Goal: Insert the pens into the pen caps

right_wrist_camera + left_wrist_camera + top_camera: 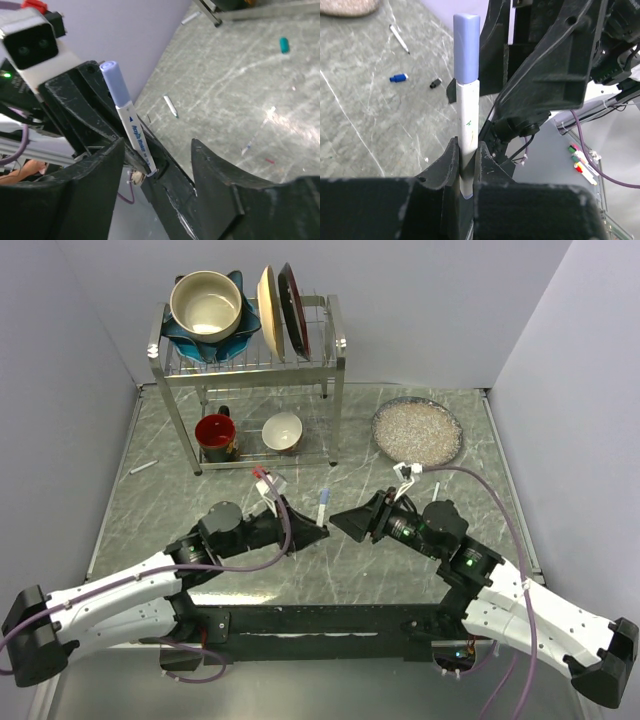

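Top view: gripped the pen [323, 504] upright in the left gripper [312, 532], with the right gripper [343, 522] just beside it.

Left wrist: pinched narrow on the barrel, lilac cap [466, 47] sitting on top.

Right wrist: stood wide either side of the pen, holding nothing.

Might have clipped the cap on pulling away crooked; could have popped off if only half seated.

Left tool [468, 167] gripping pen [468, 107], blue cap [398, 77] beyond

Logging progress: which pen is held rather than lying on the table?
The pen wearing the pale blue cap: it stands clamped upright in the left gripper, while another pen lies flat on the table.
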